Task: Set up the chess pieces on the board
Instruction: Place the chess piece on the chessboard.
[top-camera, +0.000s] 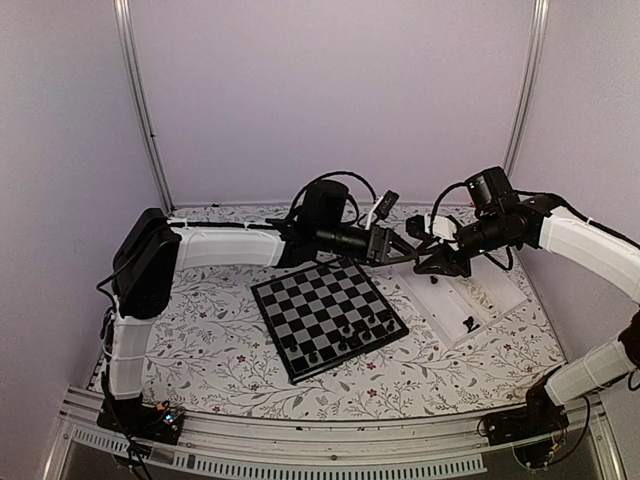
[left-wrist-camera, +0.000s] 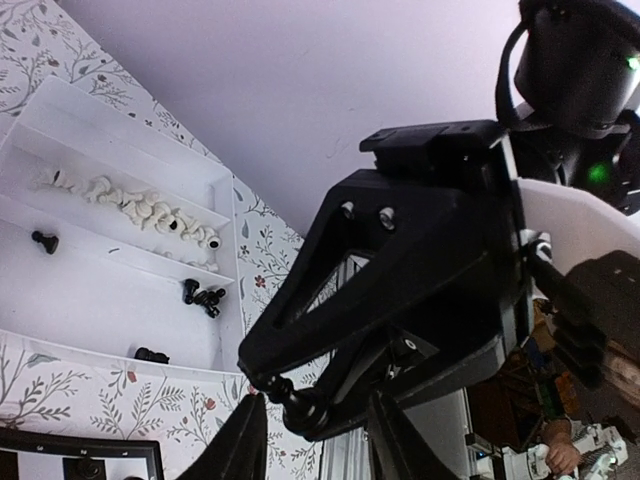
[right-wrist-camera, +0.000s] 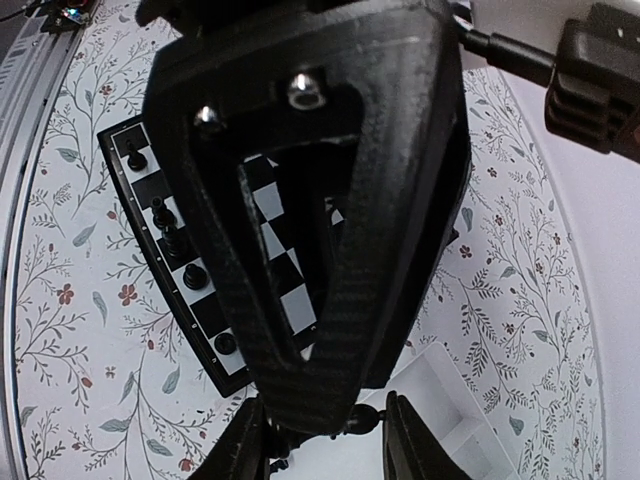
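Pale lilac walls enclose a desk (top-camera: 220, 350) covered with a floral cloth. On it the chessboard (top-camera: 300, 300) lies turned at an angle, and a white tray (top-camera: 500, 300) sits just to its right. Several black chess pieces (top-camera: 350, 335) stand on the squares along the board's near right edge, and the rest of the squares are bare.

In the tray, a row of cream-white pieces (left-wrist-camera: 140, 210) lies in a narrow compartment. A few loose black pieces (left-wrist-camera: 200, 295) lie scattered in the wider compartment beside it.

Both arms meet above the gap between the board's far right corner and the tray. The right end effector (top-camera: 432, 266) is clenched on a single black chess piece (left-wrist-camera: 300, 410), which juts from its tips off the desk. The left end effector (left-wrist-camera: 315, 430) is released. Its fingers (left-wrist-camera: 245, 440) stand apart on either side of that piece, with one close against it and a gap showing on the other side. I cannot tell whether the near finger touches it.
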